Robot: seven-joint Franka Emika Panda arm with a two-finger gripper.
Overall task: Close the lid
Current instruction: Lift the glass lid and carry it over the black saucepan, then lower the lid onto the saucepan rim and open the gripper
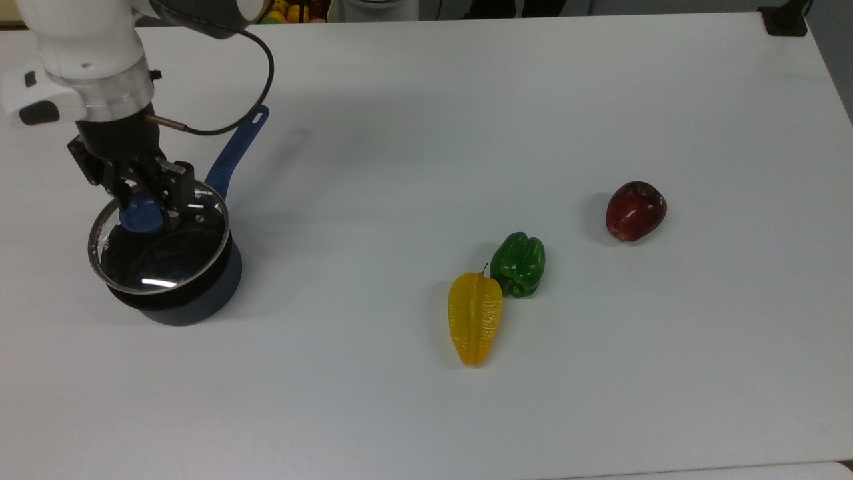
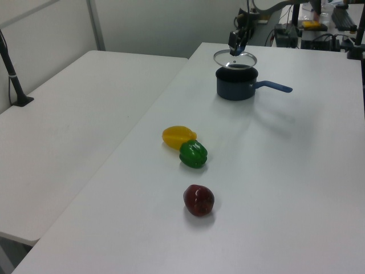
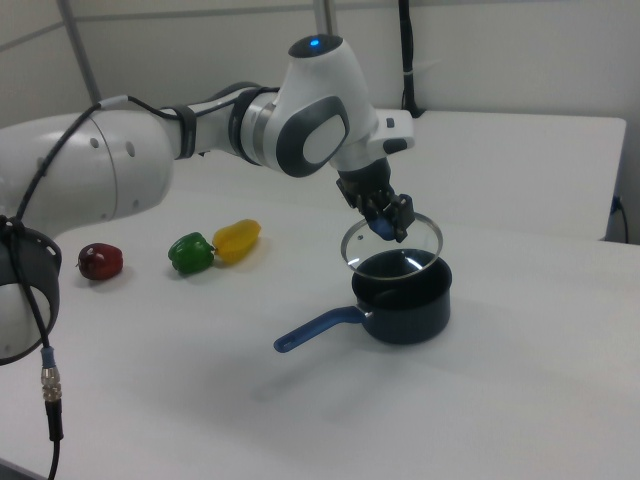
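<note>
The round glass lid (image 1: 160,257) (image 2: 235,59) (image 3: 392,246) with a metal rim hangs in the air just above the dark saucepan (image 1: 193,293) (image 2: 236,87) (image 3: 410,305). My gripper (image 1: 144,200) (image 2: 235,44) (image 3: 386,220) is shut on the lid's blue knob (image 1: 140,217). In the top view the lid covers most of the pan's opening. The left and right views show a gap between lid and pan rim. The pan's blue handle (image 1: 234,152) (image 2: 275,87) (image 3: 320,328) sticks out to the side.
On the white table (image 1: 466,100) lie a yellow starfruit (image 1: 474,317), a green pepper (image 1: 518,264) touching it, and a red apple (image 1: 635,210), all far to the top view's right of the pan. A cable (image 1: 256,73) loops off the arm above the pan handle.
</note>
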